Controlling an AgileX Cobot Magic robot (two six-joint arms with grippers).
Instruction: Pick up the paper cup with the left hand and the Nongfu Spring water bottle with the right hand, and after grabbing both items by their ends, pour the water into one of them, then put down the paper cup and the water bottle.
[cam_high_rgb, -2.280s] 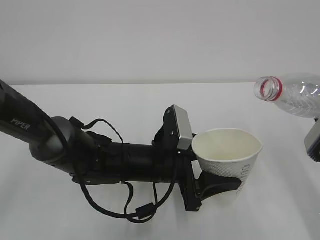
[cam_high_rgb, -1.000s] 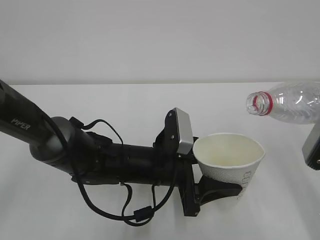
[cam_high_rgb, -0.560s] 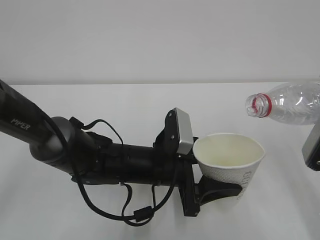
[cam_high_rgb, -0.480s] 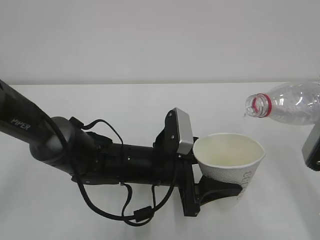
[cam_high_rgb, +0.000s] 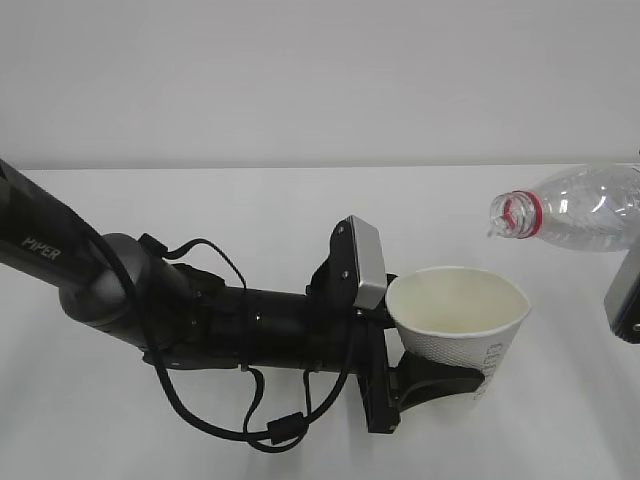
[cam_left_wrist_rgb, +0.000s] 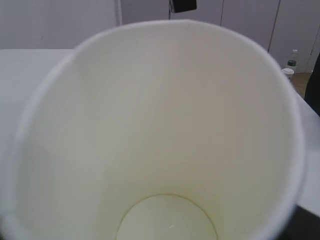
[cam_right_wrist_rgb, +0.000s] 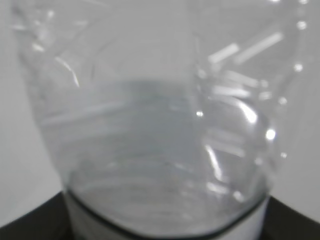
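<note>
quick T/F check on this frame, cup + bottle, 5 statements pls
1. The paper cup is held off the table by the left gripper, mouth up. True.
2. The bottle stands upright on the table. False: it is tipped nearly on its side in the air, its open mouth toward the cup.
3. The bottle still has its cap on. False: the mouth is open, with only a red neck ring.
4. The bottle's mouth sits higher than the cup's rim. True.
5. The cup is half full. False: the left wrist view shows its bottom bare, or nearly so.
</note>
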